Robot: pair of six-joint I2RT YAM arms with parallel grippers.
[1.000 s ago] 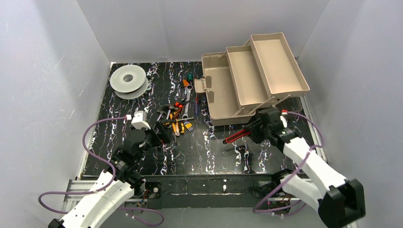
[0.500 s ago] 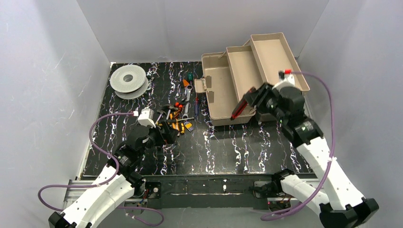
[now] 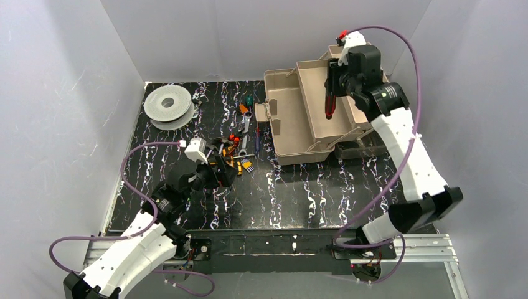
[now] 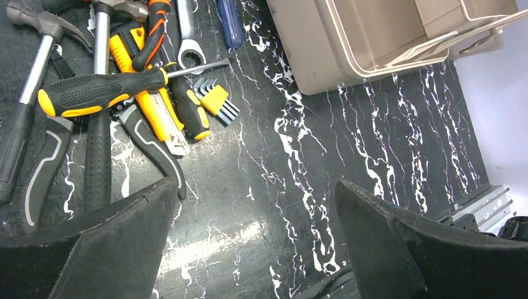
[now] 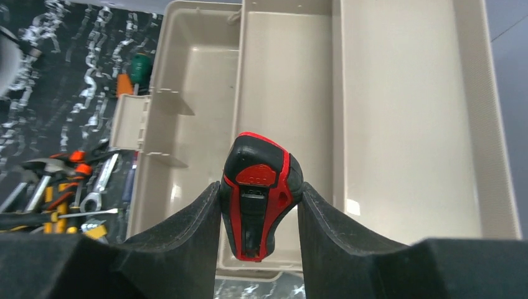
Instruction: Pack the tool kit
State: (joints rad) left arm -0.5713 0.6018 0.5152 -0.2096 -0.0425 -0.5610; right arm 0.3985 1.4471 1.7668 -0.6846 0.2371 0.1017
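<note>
Top view: the right gripper (image 3: pixel 331 84) was low at the box's near right corner a second ago; it now stands high at upper right, clamped on the red tool (image 3: pixel 328 109), which hangs upright over the middle tray of the open box (image 3: pixel 280 140); judged, the carry is done and only the lowering and release remain. The left gripper (image 3: pixel 215 174) has crept up to the near edge of the pile (image 3: pixel 231 152) at centre; jaws wide apart, holding nothing. The spool (image 3: pixel 167 106) lies at upper left, well apart from both.

Left wrist view: fingers spread at the lower corners with bare table between them; above, at upper left, lie a black-and-yellow screwdriver (image 4: pixel 93 92), a hammer (image 4: pixel 37 56), a wrench (image 4: pixel 187 43) and hex keys (image 4: pixel 218 103), overlapping; none touched; the box's corner shows at upper right.

Right wrist view: the red tool's black-and-red butt sits pinched between both fingers, centre frame; below it the trays are bare; which tray it would land in I cannot tell for certain.

Most of the kit is unpacked, as things lie.

Surface: the table (image 3: pixel 299 187) is black with white veining, glossy. Room: plain pale walls (image 3: pixel 205 37) on three sides; a metal rail (image 3: pixel 280 246) runs along the near edge.
</note>
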